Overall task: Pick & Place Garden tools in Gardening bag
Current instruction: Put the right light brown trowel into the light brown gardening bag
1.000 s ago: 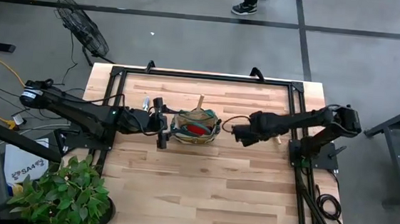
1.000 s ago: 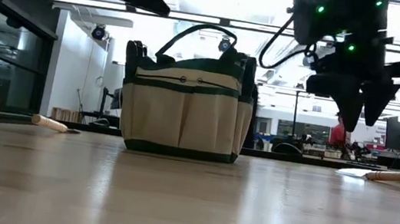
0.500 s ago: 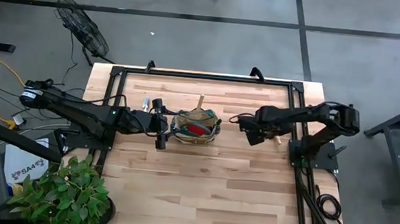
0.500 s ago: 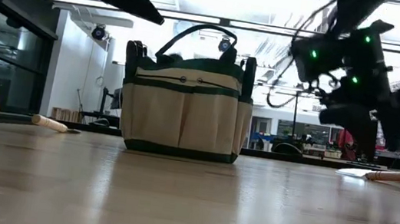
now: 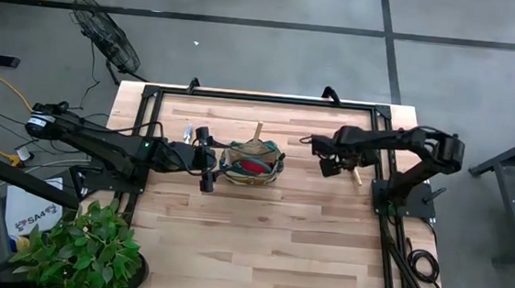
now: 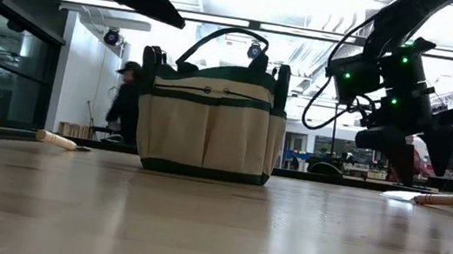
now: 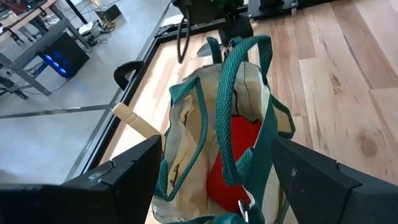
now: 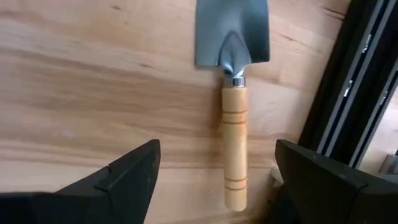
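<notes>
Right pincer (image 8: pixel 214 180) is hovering open above the trowel (image 8: pixel 233 93), which is lying flat on the bench (image 5: pixel 260 227) near the right rail, well apart from the gardening bag (image 5: pixel 252 162). Left pincer (image 7: pixel 214 180) is waiting open beside the bag. Trowel looks rigid, light; the pale wooden handle (image 8: pixel 234 146) is probably giving better purchase than the slick metal blade.

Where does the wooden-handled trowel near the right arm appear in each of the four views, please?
High view: trowel beside the right tool, right of the gardening bag.
Low view: lying at far right; bag left of centre.
Left wrist view: blade partly visible beyond the bag, under the right arm.
Right wrist view: centre, blade and handle; bag absent.
Shared landmark: the bag.
</notes>
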Available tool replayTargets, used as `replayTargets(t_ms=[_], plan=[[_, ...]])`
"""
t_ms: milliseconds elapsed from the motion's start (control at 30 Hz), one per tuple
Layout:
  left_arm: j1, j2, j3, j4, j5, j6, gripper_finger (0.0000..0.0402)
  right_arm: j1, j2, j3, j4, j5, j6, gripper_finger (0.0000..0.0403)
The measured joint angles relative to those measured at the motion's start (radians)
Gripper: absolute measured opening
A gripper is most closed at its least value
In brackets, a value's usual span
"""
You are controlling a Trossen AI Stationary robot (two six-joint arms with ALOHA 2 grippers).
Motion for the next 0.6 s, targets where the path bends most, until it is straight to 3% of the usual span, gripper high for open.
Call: replayTargets(t_ms=[267, 600], plan=[[0.000, 0.000, 0.000, -0.028, -0.001, -0.007, 0.0294, -0.097, 0.000, -0.089, 0.078, -0.093, -0.075, 0.0295], [0.000, 0.000, 0.000, -0.032, -0.003, -0.010, 0.0294, -0.133, -0.004, -0.170, 0.133, -0.086, -0.124, 0.0284]])
